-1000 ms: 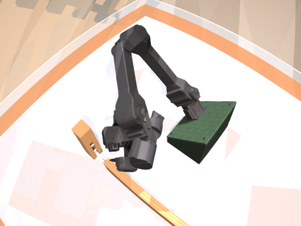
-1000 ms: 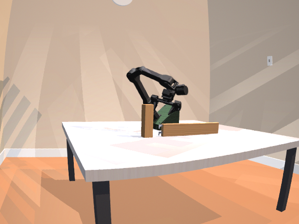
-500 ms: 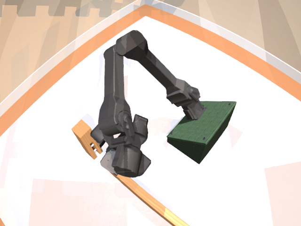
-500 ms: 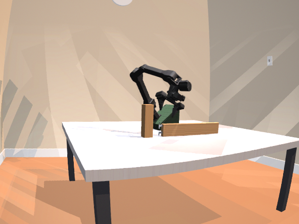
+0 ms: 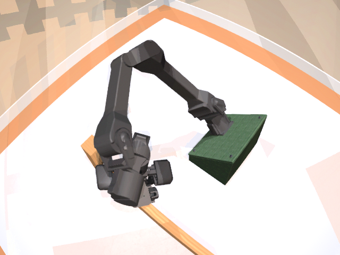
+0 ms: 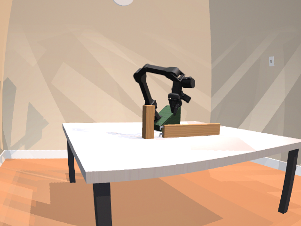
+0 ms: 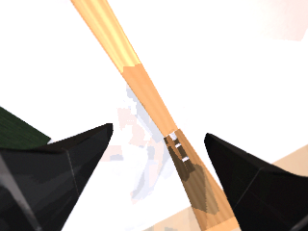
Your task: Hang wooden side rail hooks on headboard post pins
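The wooden side rail [image 5: 170, 223] [image 6: 192, 130] [image 7: 149, 93] stands on its long narrow edge on the table. Its steel hooks [image 6: 161, 134] point at the upright headboard post [image 5: 90, 145] [image 6: 148, 121] [image 7: 212, 192], with a small gap between hooks and post in the exterior view. In the wrist view the post's dark slot shows small pale pins [image 7: 185, 159]. My gripper [image 6: 174, 113] [image 7: 159, 131] is open and empty, fingers pointing down, above the rail near its hook end. The rail passes between the fingertips in the wrist view, below them. In the top view the arm hides the fingers and the hooks.
A green wedge-shaped base [image 5: 233, 137] [image 6: 170, 117] [image 7: 19, 130] carries the arm and stands behind the rail in the exterior view. The white table's edge [image 6: 170, 167] runs along the front there. The arm partly covers the post in the top view.
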Robot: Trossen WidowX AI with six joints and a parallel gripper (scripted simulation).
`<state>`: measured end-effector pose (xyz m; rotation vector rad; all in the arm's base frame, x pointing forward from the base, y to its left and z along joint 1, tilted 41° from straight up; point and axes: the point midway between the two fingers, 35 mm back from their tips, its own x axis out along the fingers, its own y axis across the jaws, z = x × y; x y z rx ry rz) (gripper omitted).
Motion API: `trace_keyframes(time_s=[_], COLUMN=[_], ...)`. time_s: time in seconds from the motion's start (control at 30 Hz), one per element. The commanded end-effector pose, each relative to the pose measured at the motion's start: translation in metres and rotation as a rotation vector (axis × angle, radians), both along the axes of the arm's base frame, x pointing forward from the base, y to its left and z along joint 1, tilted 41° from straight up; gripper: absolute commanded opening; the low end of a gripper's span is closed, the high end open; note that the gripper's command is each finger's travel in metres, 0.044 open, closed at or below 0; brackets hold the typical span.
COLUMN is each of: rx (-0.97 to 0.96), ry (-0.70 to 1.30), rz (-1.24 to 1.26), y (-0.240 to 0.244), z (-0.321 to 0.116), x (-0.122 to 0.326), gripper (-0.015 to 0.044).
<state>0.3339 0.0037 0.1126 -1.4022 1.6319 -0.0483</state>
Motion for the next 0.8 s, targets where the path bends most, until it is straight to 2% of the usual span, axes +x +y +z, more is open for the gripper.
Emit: trace_keyframes(time_s=[0.0,0.57,0.77], rx=[0.165,0.165,0.163], ry=[0.534,0.534,0.533], rz=[0.359,0.359,0.358], y=[0.018,0.017,-0.005], z=[-0.006,-0.007,-0.032], x=[0.012,0.012,0.012], gripper=[0.0440,0.0440,0.0440])
